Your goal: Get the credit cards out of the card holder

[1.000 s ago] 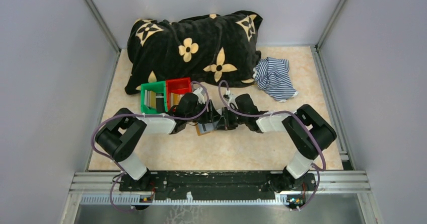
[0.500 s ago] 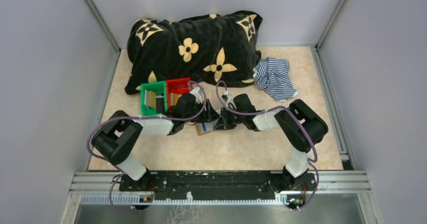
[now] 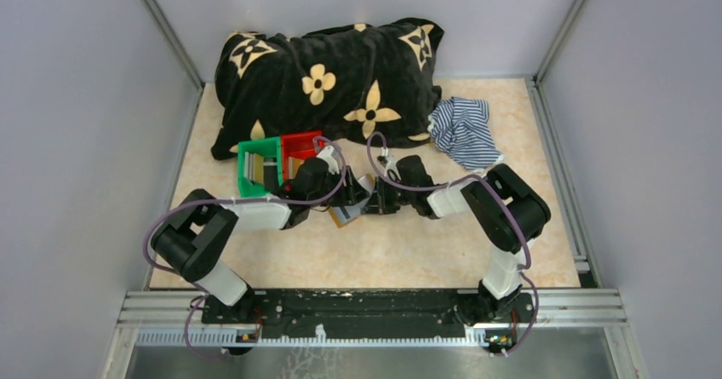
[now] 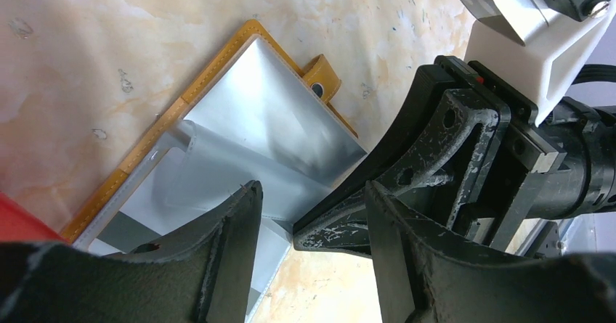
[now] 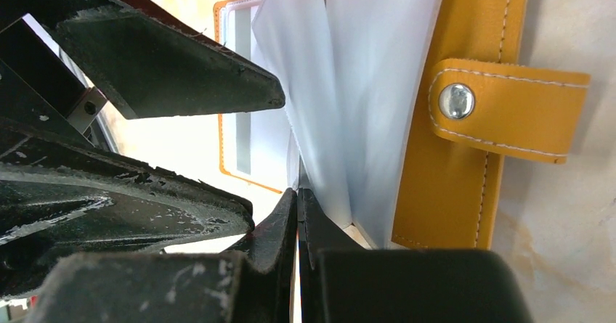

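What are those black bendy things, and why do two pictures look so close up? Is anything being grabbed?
They are two robot arms, each ending in a claw. One picture looks down from above; the other two come from cameras on the wrists. On the table lie an open orange card holder, a green bin, a red bin, a striped cloth and a black flowered blanket. The left claw is open over the holder, holding nothing. The right claw is shut, its tip at the holder's clear sleeves.
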Controlling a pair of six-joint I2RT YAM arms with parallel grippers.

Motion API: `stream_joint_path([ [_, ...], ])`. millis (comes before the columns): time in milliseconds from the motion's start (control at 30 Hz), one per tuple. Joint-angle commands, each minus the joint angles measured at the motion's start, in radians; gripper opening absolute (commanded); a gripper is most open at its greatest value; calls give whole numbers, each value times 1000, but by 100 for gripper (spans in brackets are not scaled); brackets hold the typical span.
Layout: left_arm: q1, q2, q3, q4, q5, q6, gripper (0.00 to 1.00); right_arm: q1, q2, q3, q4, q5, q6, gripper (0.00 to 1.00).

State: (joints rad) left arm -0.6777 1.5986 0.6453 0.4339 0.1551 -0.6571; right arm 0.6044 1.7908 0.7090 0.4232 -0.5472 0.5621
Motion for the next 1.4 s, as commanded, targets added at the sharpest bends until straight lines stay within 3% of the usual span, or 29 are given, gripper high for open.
stream_joint_path([
  [0, -4, -27, -23, 0, 27, 12, 61, -9, 3, 78, 92, 12, 4, 0],
  [200, 10, -19, -44, 26, 46, 4, 61, -17, 4, 110, 76, 34, -1, 0],
  [533, 10, -177, -48, -31, 41, 18, 61, -35, 89, 172, 69, 48, -7, 0],
  [800, 12, -218, -93, -58, 15, 17, 61, -37, 130, 170, 73, 45, -7, 0],
  [1200, 12, -106, -129, 18, 2, -6, 60, -41, 144, 181, 76, 27, -1, 0],
  [1367, 12, -221, -200, -45, -64, -13, 60, -41, 156, 176, 82, 20, -1, 0],
])
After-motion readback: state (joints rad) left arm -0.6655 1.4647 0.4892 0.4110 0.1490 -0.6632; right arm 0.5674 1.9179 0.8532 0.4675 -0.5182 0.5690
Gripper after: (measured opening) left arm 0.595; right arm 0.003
